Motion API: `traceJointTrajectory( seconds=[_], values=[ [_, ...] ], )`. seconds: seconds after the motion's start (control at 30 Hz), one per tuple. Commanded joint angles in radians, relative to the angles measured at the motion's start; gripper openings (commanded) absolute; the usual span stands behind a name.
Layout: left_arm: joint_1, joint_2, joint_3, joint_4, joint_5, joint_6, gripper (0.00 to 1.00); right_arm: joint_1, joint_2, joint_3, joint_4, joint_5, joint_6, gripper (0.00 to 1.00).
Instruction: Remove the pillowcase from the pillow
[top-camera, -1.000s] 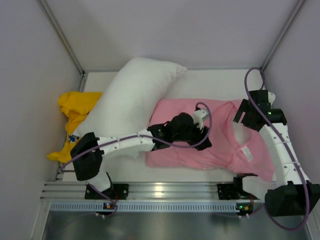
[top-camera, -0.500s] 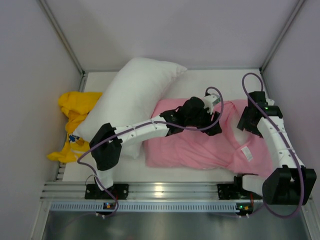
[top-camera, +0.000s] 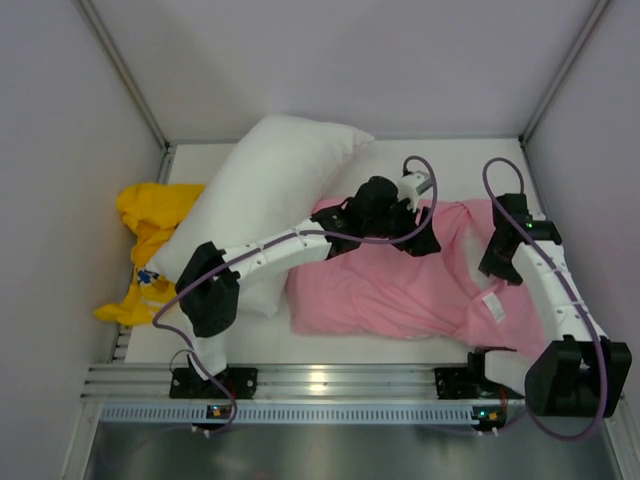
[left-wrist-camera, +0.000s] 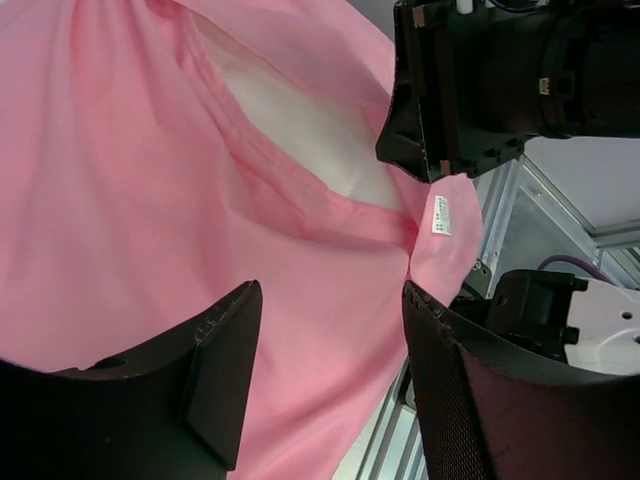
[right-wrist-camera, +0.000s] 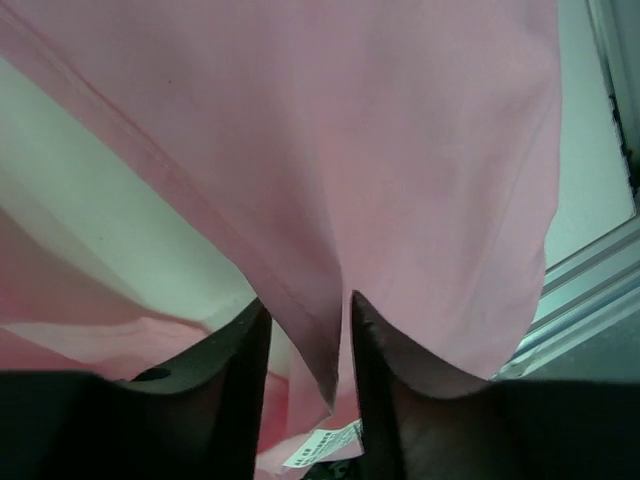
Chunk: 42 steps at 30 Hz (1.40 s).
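Pale lilac walls (top-camera: 340, 60) enclose a white table (top-camera: 460, 165), seemingly evenly lit.

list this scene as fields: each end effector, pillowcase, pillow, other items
left end effector: open, over the pillowcase, facing its opening
right end effector: closing on a pillowcase fold
pillowcase: pink, on the pillow, white label at its edge
pillow: mostly covered, white showing at the opening
other items: plain white pillow, yellow cloth, both left

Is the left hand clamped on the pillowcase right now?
No: the left wrist view shows the left hand open, its fingers spread apart over the pillowcase with no fabric pinched between them.
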Motion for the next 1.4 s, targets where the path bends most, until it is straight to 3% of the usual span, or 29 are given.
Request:
traceJointTrajectory(
  seconds=[0.0,0.07,0.1,0.37,0.47,0.5,0.63,0.83,0.87,0.9,1.0,1.13,1.3,1.37],
  values=[
    [-0.005,-0.036,0.048,0.020,0.061,-0.003,0.62,-0.012,-0.016,-0.003,-0.008,0.004,0.019,0.31],
    [-0.003,-0.036,0.047,0.023,0.076,-0.006,0.62,-0.012,-0.008,0.009,-0.011,0.001,0.018,0.02],
    [-0.004,-0.034,0.047,0.026,0.096,-0.004,0.62,-0.012,-0.017,0.015,-0.011,0.008,0.022,0.00],
    [-0.003,0.016,0.031,0.148,0.283,0.063,0.63,-0.012,-0.278,0.127,0.002,-0.097,0.096,0.00],
    [-0.006,0.032,0.007,0.300,0.373,0.041,0.63,-0.012,-0.421,0.161,0.031,-0.133,0.108,0.00],
    [-0.009,0.043,-0.005,0.422,0.395,0.030,0.63,-0.012,-0.479,0.161,0.044,-0.140,0.108,0.00],
    [-0.012,0.116,-0.016,0.659,0.438,-0.079,0.63,-0.012,-0.530,0.135,0.077,-0.225,0.110,0.00],
    [-0.014,0.271,0.077,0.587,0.375,-0.087,0.60,-0.012,-0.505,0.077,0.077,-0.222,0.093,0.00],
    [-0.012,0.265,0.065,0.590,0.348,-0.082,0.60,-0.012,-0.466,0.074,0.074,-0.242,0.082,0.08],
    [-0.011,0.257,0.036,0.593,0.335,-0.076,0.60,-0.012,-0.436,0.071,0.065,-0.252,0.052,0.34],
    [-0.011,0.208,0.007,0.551,0.282,-0.038,0.61,-0.012,-0.297,0.075,0.035,-0.271,0.004,0.60],
    [-0.009,0.159,-0.021,0.511,0.272,-0.003,0.61,-0.012,-0.266,0.048,0.087,-0.315,-0.004,0.68],
    [-0.011,0.266,0.169,0.180,0.142,0.011,0.64,-0.012,-0.243,0.064,0.097,-0.311,0.014,0.68],
    [-0.009,0.324,0.247,0.126,0.117,-0.010,0.65,-0.012,-0.264,0.070,0.097,-0.323,0.024,0.68]
  ],
)
